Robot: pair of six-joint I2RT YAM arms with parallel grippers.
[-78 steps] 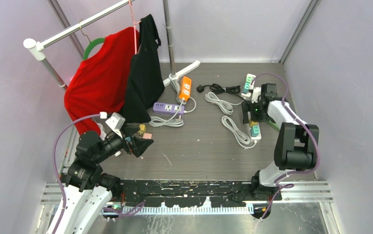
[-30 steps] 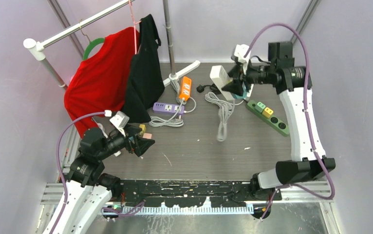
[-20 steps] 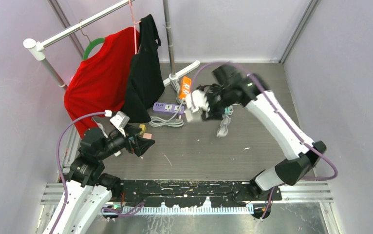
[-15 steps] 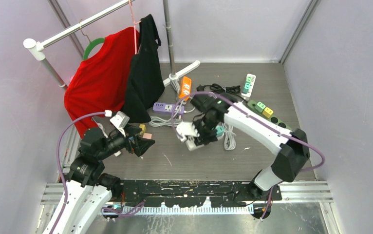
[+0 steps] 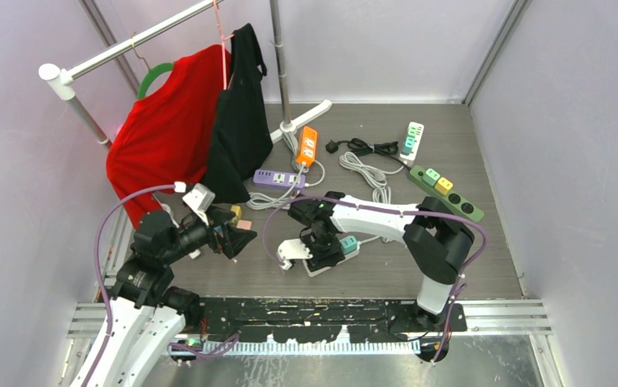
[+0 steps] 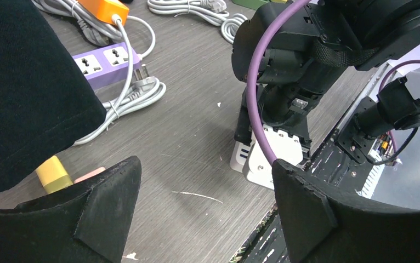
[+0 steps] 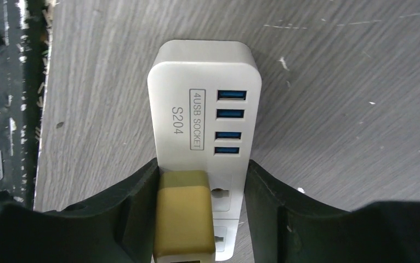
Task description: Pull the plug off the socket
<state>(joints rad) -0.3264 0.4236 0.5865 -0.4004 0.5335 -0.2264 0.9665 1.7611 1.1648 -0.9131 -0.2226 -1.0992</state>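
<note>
The socket is a white power strip point(image 7: 205, 104) with several blue USB ports, lying on the table near its front edge. A yellow plug point(image 7: 183, 216) sits in it, and a teal plug point(image 5: 348, 243) shows further along the strip point(image 5: 331, 262). My right gripper point(image 7: 201, 171) is shut on the strip, one finger against each long side, with the yellow plug between them. It hangs right over the strip point(image 6: 240, 156) in the left wrist view too. My left gripper point(image 5: 237, 234) stands open and empty to the left, above bare table point(image 6: 205, 208).
A green strip point(image 5: 444, 192), a white strip point(image 5: 411, 139), grey cable coils point(image 5: 366, 169), an orange strip point(image 5: 307, 146) and a purple strip point(image 5: 277, 178) lie at the back. A rack holds a red shirt point(image 5: 160, 129) and a black garment point(image 5: 237, 121). A black rail point(image 5: 322, 310) edges the front.
My right arm has swung from the back right to the front centre with the white strip in its grip and set it low on the table. The left arm has not moved.
</note>
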